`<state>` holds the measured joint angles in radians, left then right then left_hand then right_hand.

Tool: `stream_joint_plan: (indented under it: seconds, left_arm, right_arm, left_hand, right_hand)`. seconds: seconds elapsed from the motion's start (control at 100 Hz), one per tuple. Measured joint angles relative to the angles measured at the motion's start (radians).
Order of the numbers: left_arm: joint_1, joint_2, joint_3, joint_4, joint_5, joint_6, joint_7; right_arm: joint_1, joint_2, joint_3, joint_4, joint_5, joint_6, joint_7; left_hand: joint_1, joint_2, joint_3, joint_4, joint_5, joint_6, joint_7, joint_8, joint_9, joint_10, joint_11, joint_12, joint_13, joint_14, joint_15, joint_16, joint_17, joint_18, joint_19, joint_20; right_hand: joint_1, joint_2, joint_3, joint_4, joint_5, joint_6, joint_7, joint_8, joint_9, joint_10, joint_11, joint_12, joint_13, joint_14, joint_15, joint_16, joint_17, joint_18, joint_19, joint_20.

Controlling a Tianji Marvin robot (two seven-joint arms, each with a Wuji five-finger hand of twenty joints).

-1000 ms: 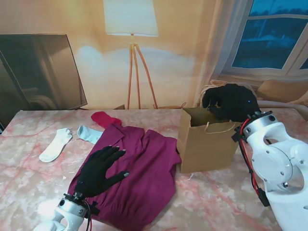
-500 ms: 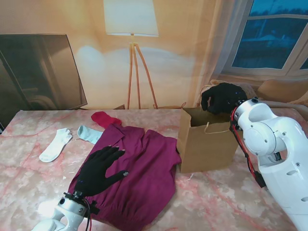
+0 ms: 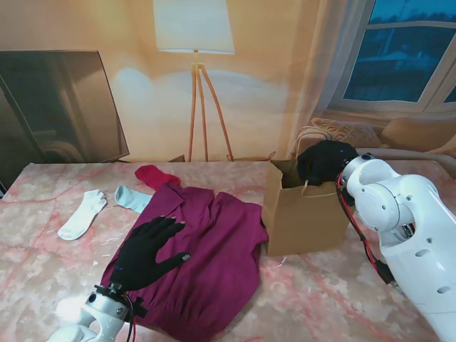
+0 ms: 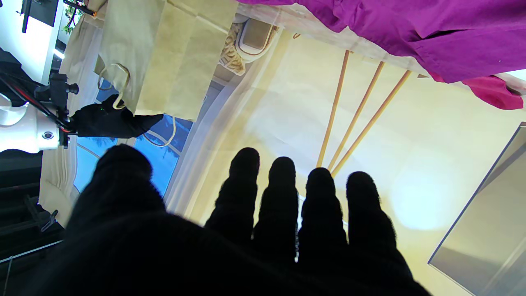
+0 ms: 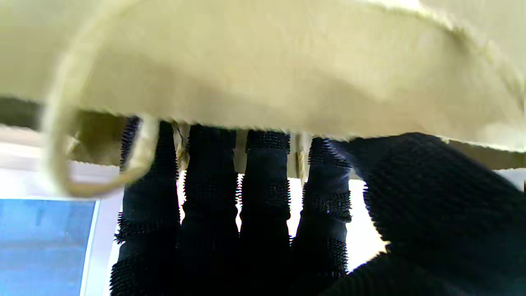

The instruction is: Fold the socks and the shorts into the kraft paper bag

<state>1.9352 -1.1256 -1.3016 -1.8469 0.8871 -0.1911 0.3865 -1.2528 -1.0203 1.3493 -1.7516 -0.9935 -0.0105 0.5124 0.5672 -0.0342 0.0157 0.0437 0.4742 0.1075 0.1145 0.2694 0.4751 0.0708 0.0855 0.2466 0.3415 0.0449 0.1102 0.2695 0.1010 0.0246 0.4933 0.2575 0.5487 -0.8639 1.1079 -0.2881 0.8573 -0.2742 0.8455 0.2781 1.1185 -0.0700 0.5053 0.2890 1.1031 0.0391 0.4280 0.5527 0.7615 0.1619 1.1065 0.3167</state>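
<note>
The upright brown kraft paper bag [image 3: 305, 217] stands open-mouthed on the pink marbled table [image 3: 335, 299], right of centre in the stand's view; our black-gloved right hand [image 3: 324, 159] reaches into its mouth from the right, fingers dipping behind the near rim; in the right wrist view the fingers [image 5: 263, 181] run straight and side by side to the paper edge, the thumb alongside, and we cannot tell whether they pinch the paper or merely touch it; a twisted paper handle [image 5: 68, 164] loops blurred beside them. The magenta fabric shorts [image 3: 199, 256] lie spread flat and unfolded just left of the bag, their right edge touching or nearly touching its base; our black-gloved left hand [image 3: 146, 251] is over their near left part, palm down, fingers splayed and straight, gripping nothing; whether it presses the cloth we cannot tell. The left wrist view shows four straight fingertips [image 4: 283, 181] and the thumb apart, with the shorts [image 4: 411, 33] and the bag [image 4: 164, 57] beyond. Farther from us and to the left lie a white sock [image 3: 82, 214], a pale blue sock [image 3: 132, 197] beside it, and a red piece of cloth [image 3: 157, 175] touching the shorts' far edge. Behind the table stand a wooden tripod floor lamp [image 3: 196, 71], a dark flat screen [image 3: 60, 107], and a window [image 3: 399, 57] at upper right.
</note>
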Motion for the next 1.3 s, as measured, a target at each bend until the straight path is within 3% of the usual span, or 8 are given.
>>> stream_joint_plan:
  seconds: [0.12,0.39,0.62,0.81,0.95,1.02,1.16,1.3]
  left_arm:
    - [0.0,0.0,0.0,0.0,0.0,0.0,-0.002]
    - [-0.006,0.0,-0.001,0.003,-0.001,0.003,-0.01]
    - [-0.013,0.0,0.0,0.01,-0.004,0.004,-0.009]
    - [-0.014,0.0,-0.001,0.011,-0.004,0.004,-0.008]
    - [-0.013,0.0,-0.004,0.011,-0.004,0.004,-0.01]
    - [-0.013,0.0,-0.005,0.011,-0.004,0.004,-0.01]
    - [-0.013,0.001,-0.005,0.01,0.0,0.008,-0.01]
    - [-0.013,0.001,-0.006,0.009,0.004,0.012,-0.01]
  right_arm:
    - [0.002,0.006,0.001,0.0,0.018,-0.003,0.053]
    - [0.006,0.021,0.015,-0.02,0.029,-0.009,0.186]
    - [0.043,0.039,-0.003,-0.022,0.072,0.017,0.297]
    - [0.057,0.042,-0.018,-0.013,0.07,0.018,0.296]
    - [0.052,0.041,-0.011,-0.003,0.043,-0.04,0.236]
    - [0.035,0.034,0.009,0.002,0.01,-0.09,0.138]
    - [0.006,0.03,0.046,-0.032,0.046,-0.047,0.172]
    - [-0.042,0.023,0.1,-0.077,0.053,-0.055,0.096]
  left_hand:
    - [0.0,0.0,0.0,0.0,0.0,0.0,0.0,0.0,0.0,0.0,0.0,0.0,0.0,0.0,0.0,0.0,0.0,0.0,0.0,0.0]
    - [0.0,0.0,0.0,0.0,0.0,0.0,0.0,0.0,0.0,0.0,0.0,0.0,0.0,0.0,0.0,0.0,0.0,0.0,0.0,0.0]
    - [0.0,0.0,0.0,0.0,0.0,0.0,0.0,0.0,0.0,0.0,0.0,0.0,0.0,0.0,0.0,0.0,-0.001,0.0,0.0,0.0]
    - [0.0,0.0,0.0,0.0,0.0,0.0,0.0,0.0,0.0,0.0,0.0,0.0,0.0,0.0,0.0,0.0,-0.001,0.0,0.0,0.0]
    - [0.0,0.0,0.0,0.0,0.0,0.0,0.0,0.0,0.0,0.0,0.0,0.0,0.0,0.0,0.0,0.0,-0.001,0.0,0.0,0.0]
    - [0.0,0.0,0.0,0.0,0.0,0.0,0.0,0.0,0.0,0.0,0.0,0.0,0.0,0.0,0.0,0.0,-0.001,0.0,0.0,0.0]
    - [0.0,0.0,0.0,0.0,0.0,0.0,0.0,0.0,0.0,0.0,0.0,0.0,0.0,0.0,0.0,0.0,-0.001,0.0,0.0,0.0]
    - [0.0,0.0,0.0,0.0,0.0,0.0,0.0,0.0,0.0,0.0,0.0,0.0,0.0,0.0,0.0,0.0,-0.001,0.001,0.0,0.0]
  right_hand:
    - [-0.078,0.0,0.002,0.078,-0.079,0.065,-0.224,0.107,-0.133,0.007,-0.062,-0.025,-0.115,0.011,-0.069,-0.037,-0.103,-0.003,-0.085,-0.012]
    - [-0.266,-0.068,0.005,0.076,-0.376,0.196,-0.434,0.086,-0.47,0.01,-0.237,-0.087,-0.456,0.064,-0.251,-0.159,-0.374,-0.005,-0.302,-0.015]
    - [-0.393,-0.103,0.074,0.084,-0.511,0.327,-0.568,0.041,-0.595,0.104,-0.436,-0.192,-0.651,0.105,-0.293,-0.243,-0.48,-0.017,-0.434,-0.015]
    - [-0.446,-0.103,0.094,0.084,-0.557,0.363,-0.621,0.041,-0.645,0.145,-0.503,-0.24,-0.721,0.112,-0.294,-0.256,-0.518,-0.026,-0.466,-0.015]
    - [-0.446,-0.1,0.092,0.084,-0.542,0.31,-0.619,0.054,-0.597,0.117,-0.494,-0.24,-0.697,0.08,-0.292,-0.264,-0.499,-0.032,-0.464,-0.013]
    - [-0.405,-0.016,0.004,0.083,-0.52,0.295,-0.612,0.061,-0.575,0.089,-0.463,-0.214,-0.669,0.062,-0.291,-0.264,-0.494,-0.045,-0.455,0.001]
    - [-0.287,0.188,-0.206,0.087,-0.506,0.286,-0.58,0.072,-0.574,0.079,-0.358,-0.162,-0.607,0.036,-0.289,-0.243,-0.47,-0.05,-0.448,0.017]
    - [-0.264,0.222,-0.271,0.087,-0.494,0.283,-0.566,0.076,-0.574,0.077,-0.329,-0.15,-0.604,0.034,-0.289,-0.241,-0.468,-0.051,-0.448,0.023]
